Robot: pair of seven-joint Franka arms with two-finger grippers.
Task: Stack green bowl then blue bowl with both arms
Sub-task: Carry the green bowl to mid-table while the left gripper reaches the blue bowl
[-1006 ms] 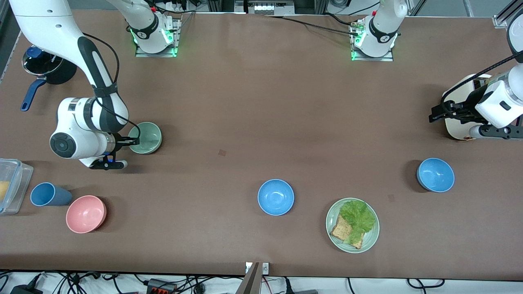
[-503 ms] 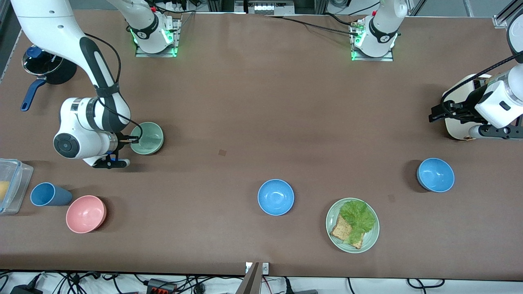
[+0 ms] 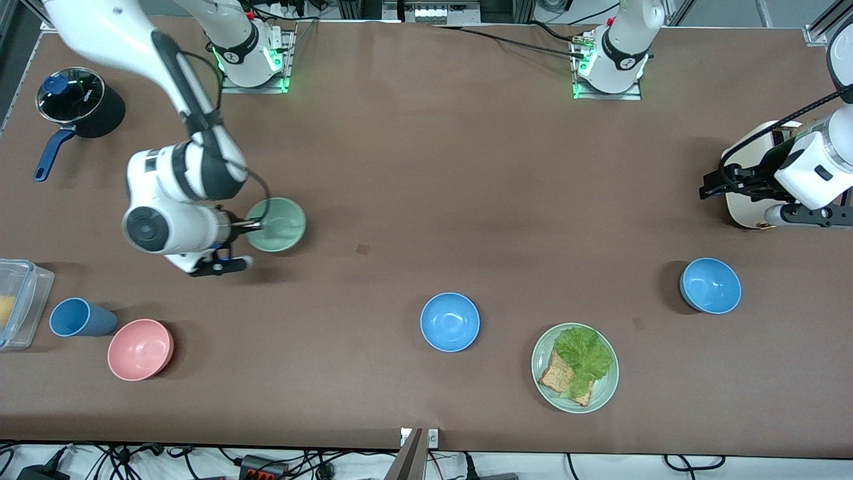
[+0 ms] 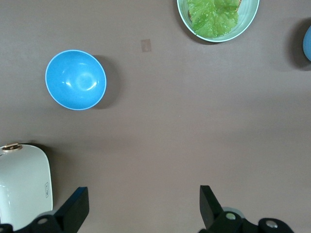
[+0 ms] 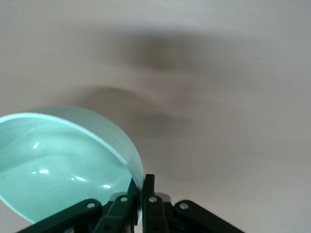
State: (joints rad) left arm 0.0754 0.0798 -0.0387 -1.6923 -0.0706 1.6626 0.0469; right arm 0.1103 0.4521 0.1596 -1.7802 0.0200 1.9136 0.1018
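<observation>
Nearest the front camera we've got the green plate with lettuce and toast on the brown surface. Just beside the plate, toward the right arm's end, sits one blue bowl; we see the second blue bowl near the plate too, a little farther from the camera and toward the left arm's end. Farther from the plate, the left hand hangs in the air over a white appliance at the left arm's end, waiting, fingers spread wide with nothing between them. Well apart from the plate, toward the right arm's end, we find the right hand pinching the rim of the green bowl, lifted clear of the surface and tilted.
</observation>
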